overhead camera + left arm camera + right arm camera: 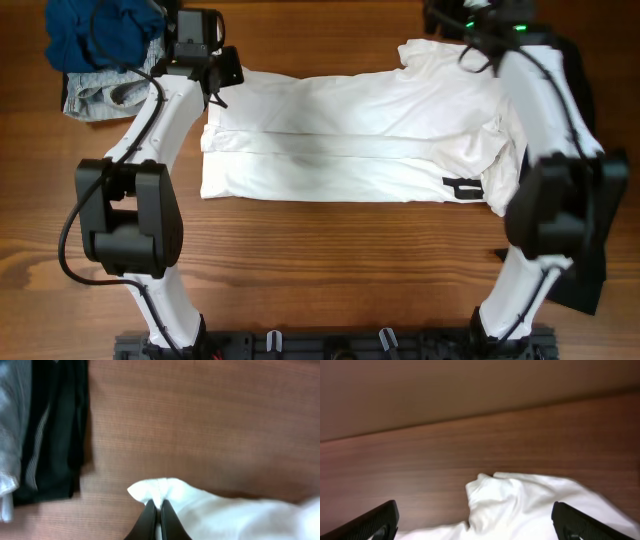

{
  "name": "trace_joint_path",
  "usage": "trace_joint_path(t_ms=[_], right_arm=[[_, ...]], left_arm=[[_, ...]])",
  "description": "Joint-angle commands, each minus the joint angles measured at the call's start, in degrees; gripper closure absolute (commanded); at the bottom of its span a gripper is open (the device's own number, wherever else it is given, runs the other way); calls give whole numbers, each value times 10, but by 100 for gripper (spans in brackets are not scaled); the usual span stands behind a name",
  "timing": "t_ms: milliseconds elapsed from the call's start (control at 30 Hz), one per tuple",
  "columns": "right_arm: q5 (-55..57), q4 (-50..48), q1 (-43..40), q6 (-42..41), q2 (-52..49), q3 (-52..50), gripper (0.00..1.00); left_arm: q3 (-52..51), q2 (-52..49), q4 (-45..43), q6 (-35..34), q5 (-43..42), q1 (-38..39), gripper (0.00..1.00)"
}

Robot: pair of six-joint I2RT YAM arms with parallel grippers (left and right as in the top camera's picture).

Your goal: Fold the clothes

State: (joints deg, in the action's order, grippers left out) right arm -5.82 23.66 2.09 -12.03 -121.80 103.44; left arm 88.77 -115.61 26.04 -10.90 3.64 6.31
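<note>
White shirt w/ blk print, blue garment, grey cloth, brown wood-grain table

White arm links, black joint housings, black cables, tapered black fingers.

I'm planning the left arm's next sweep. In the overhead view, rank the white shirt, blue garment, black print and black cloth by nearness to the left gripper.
1. white shirt: its far-left corner is pinched in the left gripper.
2. blue garment: far left, beside the gripper.
3. black print: on the shirt's right end.
4. black cloth: far right, beyond the shirt.
</note>
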Motion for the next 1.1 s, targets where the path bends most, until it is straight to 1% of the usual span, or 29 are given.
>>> trace_joint_path(t_ms=[0,133,233,333,367,433,467,500,533,600,633,700,767,833,900,967,1000,1067], right_arm=[[97,-63,13,-77,-72,2,0],[97,-113,20,-89,-126,2,1],[99,-134,20,-74,-153,2,5],[102,-142,20,-71,-170,2,6],[104,-144,20,-70,-177,2,9],[104,-148,20,-61,-185,2,20],[104,-149,20,-59,-186,2,27],[110,-154,21,-59,-186,2,38],[120,-162,21,-57,-186,2,52],[130,-167,20,-49,-186,2,73],[130,-173,20,-33,-186,2,80],[140,-179,20,-29,-186,2,96],[135,-171,20,-10,-181,4,96],[133,-142,20,13,-163,14,96],[117,-62,16,55,-104,37,96],[103,-7,16,61,-57,38,95],[96,35,16,60,-23,38,96],[90,94,16,59,12,38,96]], left_arm=[[0,2,28,-18,7,14,96],[0,2,75,-21,3,34,96],[0,2,81,-33,3,39,96],[0,2,81,-33,3,39,96],[0,2,81,-33,3,39,96],[0,2,81,-33,3,39,96],[0,2,81,-33,3,39,96],[0,2,81,-33,3,39,96],[0,2,81,-33,3,39,96],[0,2,81,-33,3,39,96],[0,2,81,-33,3,39,96],[0,2,81,-33,3,39,96],[0,2,78,-42,3,39,96],[0,2,76,-50,3,35,96],[0,2,77,-51,3,28,96],[0,2,85,-66,-8,20,96],[0,2,90,-65,-24,15,96],[0,4,96,-66,-43,-2,96]])
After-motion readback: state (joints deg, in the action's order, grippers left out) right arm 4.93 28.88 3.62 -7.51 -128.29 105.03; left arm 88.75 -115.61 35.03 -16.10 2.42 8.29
